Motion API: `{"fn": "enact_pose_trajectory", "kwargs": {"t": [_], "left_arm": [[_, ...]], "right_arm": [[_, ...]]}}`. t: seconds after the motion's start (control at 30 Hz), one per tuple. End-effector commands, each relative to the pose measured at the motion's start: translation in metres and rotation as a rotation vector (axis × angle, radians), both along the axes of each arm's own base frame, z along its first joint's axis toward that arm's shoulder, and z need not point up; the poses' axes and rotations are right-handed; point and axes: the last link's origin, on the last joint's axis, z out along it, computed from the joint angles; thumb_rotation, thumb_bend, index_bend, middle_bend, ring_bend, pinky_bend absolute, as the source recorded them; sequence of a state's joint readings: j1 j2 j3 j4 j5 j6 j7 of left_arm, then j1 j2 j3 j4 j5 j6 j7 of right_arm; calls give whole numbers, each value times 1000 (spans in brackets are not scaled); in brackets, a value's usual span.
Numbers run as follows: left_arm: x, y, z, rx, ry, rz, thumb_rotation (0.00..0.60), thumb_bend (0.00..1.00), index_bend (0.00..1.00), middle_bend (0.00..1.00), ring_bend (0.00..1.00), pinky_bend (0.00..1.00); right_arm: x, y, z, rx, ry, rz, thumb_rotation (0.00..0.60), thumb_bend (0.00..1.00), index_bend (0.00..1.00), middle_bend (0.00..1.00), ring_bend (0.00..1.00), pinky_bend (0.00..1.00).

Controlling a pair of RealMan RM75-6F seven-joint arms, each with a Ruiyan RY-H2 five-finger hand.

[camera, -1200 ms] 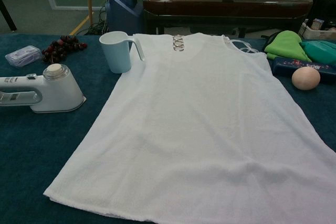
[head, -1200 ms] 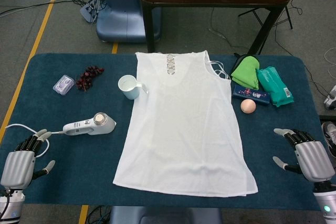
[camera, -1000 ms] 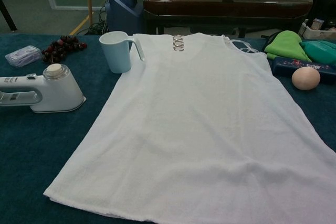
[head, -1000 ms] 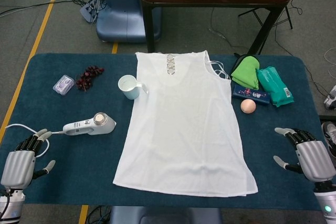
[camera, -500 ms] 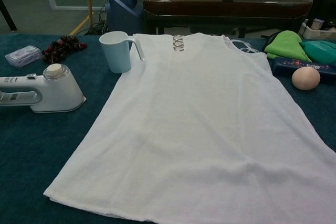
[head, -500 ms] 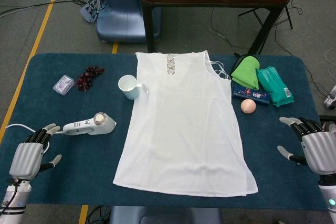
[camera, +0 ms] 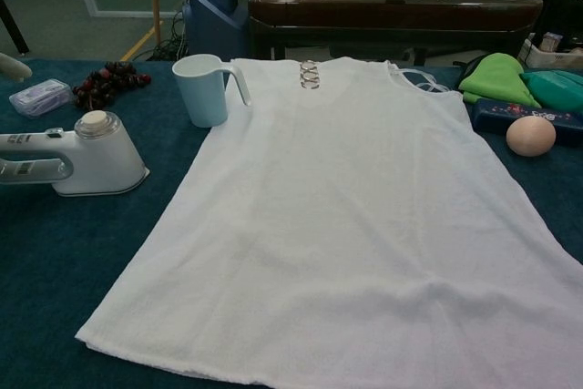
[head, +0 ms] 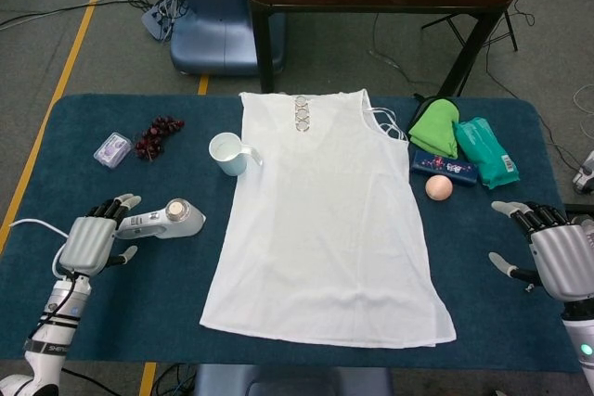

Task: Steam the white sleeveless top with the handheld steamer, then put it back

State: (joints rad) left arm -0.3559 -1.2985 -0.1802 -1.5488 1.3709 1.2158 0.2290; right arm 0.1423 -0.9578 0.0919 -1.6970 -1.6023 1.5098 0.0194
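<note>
- The white sleeveless top lies flat in the middle of the frame on the dark blue table, with its neckline toward the top of the picture and its hem toward the bottom.
- The handheld steamer stands on its flat plate at the left of the top, apart from the cloth; in the chest view it is at the left edge.
- A white cord goes from the steamer handle toward the left edge of the frame.
- The left hand is in the lower left of the head view, its fingers spread and reaching over the handle end of the steamer. It holds nothing, and I cannot tell if the fingertips touch the handle.
- The right hand is at the lower right edge of the frame, above the table, fingers apart and empty, well apart from the top.
- A pale blue cup stands just beside the upper left side of the top.
- Dark grapes and a small clear box lie in the upper left part of the table.
- At the upper right lie a green cloth, a teal packet, a dark blue box and a peach ball.
</note>
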Motion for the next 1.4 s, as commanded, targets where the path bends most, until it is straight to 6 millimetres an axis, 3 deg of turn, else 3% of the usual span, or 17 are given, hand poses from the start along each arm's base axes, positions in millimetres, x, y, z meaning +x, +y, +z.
{"fn": "enact_pose_trajectory", "kwargs": {"t": [0.03, 0.27, 0.57, 0.83, 1.0, 1.4], "left_arm": [[5, 15, -11, -10, 12, 6, 600, 172, 150, 176, 181, 269], [5, 39, -32, -35, 59, 53, 600, 172, 153, 176, 181, 269], [-8, 51, -40, -26, 155, 119, 600, 172, 159, 176, 181, 269], [-20, 62, -43, -5, 202, 168, 600, 172, 307, 193, 186, 269], [-25, 67, -44, 3, 187, 187, 600, 172, 385, 267, 248, 269], [-27, 72, -51, 1, 100, 200, 600, 173, 475, 401, 372, 335]], "right_arm": [[-2, 1, 0, 1, -2, -6, 600, 172, 252, 325, 268, 303], [-6, 4, 3, -3, -2, -21, 600, 171, 253, 325, 268, 303], [-10, 7, 4, -2, -2, -35, 600, 171, 253, 325, 268, 303], [-9, 6, 3, 7, -3, -34, 600, 171, 253, 325, 268, 303], [-9, 6, 3, 9, -4, -42, 600, 172, 253, 325, 268, 303], [-10, 8, 4, 10, -4, -51, 600, 171, 253, 325, 268, 303]]}}
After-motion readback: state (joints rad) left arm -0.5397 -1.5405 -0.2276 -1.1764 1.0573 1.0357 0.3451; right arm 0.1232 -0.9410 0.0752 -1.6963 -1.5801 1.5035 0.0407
